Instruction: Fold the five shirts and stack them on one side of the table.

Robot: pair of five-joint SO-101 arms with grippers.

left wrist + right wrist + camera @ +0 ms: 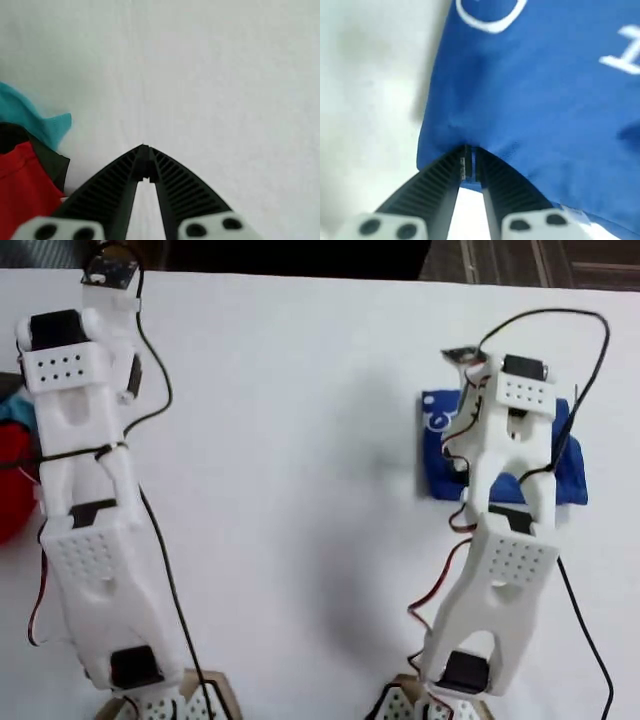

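A folded blue shirt (572, 478) with white print lies on the white table (300, 440) at the right, partly under the right arm (510, 440). In the right wrist view my right gripper (468, 156) is shut, its tips pinching the puckered near edge of the blue shirt (535, 95). A red shirt (12, 475) and a teal one (14, 408) are heaped at the table's left edge beside the left arm (70, 380). My left gripper (145, 165) is shut on nothing, hanging over bare table just right of the teal shirt (35, 120) and the red shirt (20, 195).
A dark garment (52, 162) shows between the teal and red cloth. Black cables (160, 390) trail along both arms. The arm bases (150, 695) stand at the table's near edge. Bare table stretches between the arms and toward the far edge.
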